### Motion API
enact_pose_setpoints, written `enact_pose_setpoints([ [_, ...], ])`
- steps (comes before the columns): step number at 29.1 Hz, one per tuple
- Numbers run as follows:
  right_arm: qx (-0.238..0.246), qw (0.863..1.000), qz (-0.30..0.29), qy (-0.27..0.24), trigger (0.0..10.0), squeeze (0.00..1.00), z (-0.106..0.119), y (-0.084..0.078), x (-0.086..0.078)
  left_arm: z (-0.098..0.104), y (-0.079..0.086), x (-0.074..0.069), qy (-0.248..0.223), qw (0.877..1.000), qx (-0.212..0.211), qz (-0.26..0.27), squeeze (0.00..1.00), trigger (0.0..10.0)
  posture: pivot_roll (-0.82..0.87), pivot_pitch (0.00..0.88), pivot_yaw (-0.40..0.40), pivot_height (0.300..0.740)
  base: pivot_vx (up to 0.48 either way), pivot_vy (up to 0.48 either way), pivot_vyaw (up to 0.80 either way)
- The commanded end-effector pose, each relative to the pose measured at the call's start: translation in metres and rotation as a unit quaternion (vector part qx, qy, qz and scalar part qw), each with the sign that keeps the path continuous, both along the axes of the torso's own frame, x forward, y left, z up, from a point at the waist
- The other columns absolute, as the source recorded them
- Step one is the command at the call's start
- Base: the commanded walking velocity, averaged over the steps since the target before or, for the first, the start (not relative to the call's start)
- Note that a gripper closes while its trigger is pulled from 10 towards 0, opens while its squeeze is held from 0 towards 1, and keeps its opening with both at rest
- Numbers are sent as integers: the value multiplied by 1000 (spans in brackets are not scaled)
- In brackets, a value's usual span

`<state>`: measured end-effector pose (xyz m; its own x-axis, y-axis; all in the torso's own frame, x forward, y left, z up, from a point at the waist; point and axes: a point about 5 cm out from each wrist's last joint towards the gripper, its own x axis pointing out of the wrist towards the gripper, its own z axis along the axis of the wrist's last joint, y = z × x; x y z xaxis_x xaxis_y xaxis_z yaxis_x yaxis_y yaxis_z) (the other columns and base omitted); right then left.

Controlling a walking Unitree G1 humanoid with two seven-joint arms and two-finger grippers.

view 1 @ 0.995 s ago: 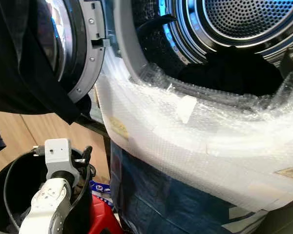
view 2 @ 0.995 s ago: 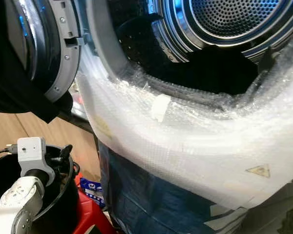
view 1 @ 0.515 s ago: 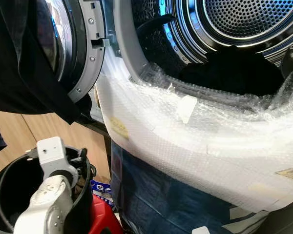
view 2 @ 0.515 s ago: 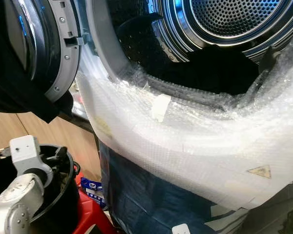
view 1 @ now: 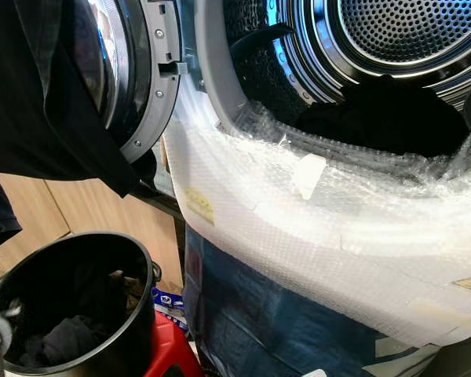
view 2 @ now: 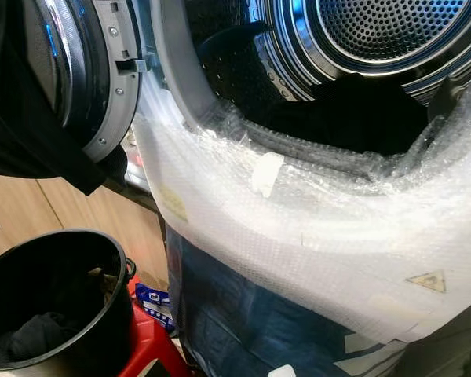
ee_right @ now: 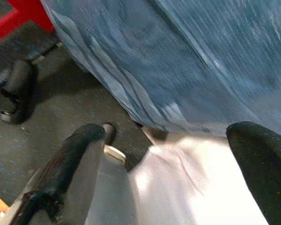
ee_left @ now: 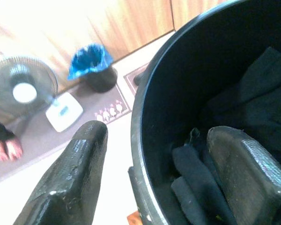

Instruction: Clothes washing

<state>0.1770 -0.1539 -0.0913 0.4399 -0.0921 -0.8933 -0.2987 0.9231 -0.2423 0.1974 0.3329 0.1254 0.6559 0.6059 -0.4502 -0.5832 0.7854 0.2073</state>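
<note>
A: Where is the laundry right now?

B: Dark clothes (ee_left: 210,183) lie crumpled at the bottom of the black bucket (view 1: 133,259), which stands next to a red stool (view 1: 169,357) just beside the washing machine (view 1: 314,228). The left gripper (ee_left: 154,168) hangs at the bucket's rim with its fingers spread wide: one finger (ee_left: 75,173) is outside the wall, the other (ee_left: 246,164) inside, over the cloth. The rim runs between the jaws, and the nearest fold of fabric sits just short of the inner finger.

A: And the machine?

B: Its door (view 1: 133,71) stands open, a black garment (view 1: 39,102) draped over it. Another dark heap (view 1: 392,110) already lies in the drum (view 1: 408,31). The front is wrapped in bubble wrap (view 1: 337,236).

A: How would those clothes handle?

B: Soft and limp, I'd judge, light and not fragile. They will sag and trail, so a sleeve could catch on the bucket rim or the bubble wrap. Best to pinch a thick bunched fold near the middle of the pile, not a loose edge.

A: The right gripper?

B: The right gripper (ee_right: 164,154) is low by the machine's blue-covered base (ee_right: 178,61), jaws apart and holding nothing, with the dark floor (ee_right: 42,136) beyond its fingers.
</note>
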Motion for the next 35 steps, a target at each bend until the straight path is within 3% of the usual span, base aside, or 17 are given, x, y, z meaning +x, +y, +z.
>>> enact_pose_setpoints([
  [1,9,1000,-23,-5,10000,0,2,-4,4,2,-2,5,-45,998,-50,8,0,10000,227,39,14,740,0,0,0],
  [3,9,1000,-28,-5,10000,0,2,-5,4,2,-2,5,-47,997,-57,9,0,10000,227,40,13,740,0,0,0],
  [4,-1,1000,-27,-2,10000,0,2,-12,3,2,-5,5,-47,996,-73,8,1000,10000,229,39,16,740,0,0,0],
  [12,-17,1000,-10,7,10000,0,2,-22,2,5,-4,10,-42,995,-80,-33,1000,10000,231,42,14,740,0,0,0],
  [19,-6,1000,-9,14,10000,0,0,-20,-2,3,-8,11,-1,993,-74,-91,1000,10000,228,39,16,740,0,0,0],
  [22,-18,999,25,19,10000,0,-1,-19,-5,2,-12,10,22,988,-77,-135,961,10000,227,40,20,740,0,0,0],
  [23,-14,1000,14,19,10000,0,-2,-19,-6,3,-11,10,22,989,-70,-130,0,10000,228,41,20,740,0,0,0],
  [35,-19,999,31,13,10000,0,0,-20,-3,-2,-27,24,30,974,-104,-200,0,10000,209,56,22,740,0,0,0],
])
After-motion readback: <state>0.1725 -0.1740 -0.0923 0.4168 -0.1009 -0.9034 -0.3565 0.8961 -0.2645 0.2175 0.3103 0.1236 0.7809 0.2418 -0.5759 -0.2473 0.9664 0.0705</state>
